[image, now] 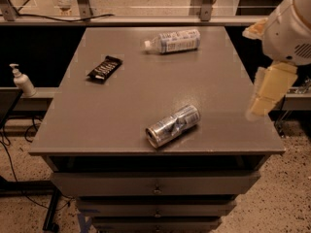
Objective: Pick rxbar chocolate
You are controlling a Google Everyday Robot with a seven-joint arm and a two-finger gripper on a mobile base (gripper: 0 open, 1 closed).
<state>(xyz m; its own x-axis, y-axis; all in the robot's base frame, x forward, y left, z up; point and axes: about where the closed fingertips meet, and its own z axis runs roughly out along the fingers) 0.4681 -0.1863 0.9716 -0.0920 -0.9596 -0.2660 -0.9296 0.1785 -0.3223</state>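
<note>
The rxbar chocolate (104,69) is a small flat black bar with white lettering. It lies on the grey table top (146,96) at the far left. My gripper (262,101) hangs at the right edge of the table, pale and pointing down. It is far to the right of the bar and holds nothing that I can see.
A silver can (173,125) lies on its side near the front middle of the table. A clear plastic bottle (173,41) lies on its side at the back. A soap dispenser (21,80) stands on a ledge to the left. Drawers (155,188) sit below the top.
</note>
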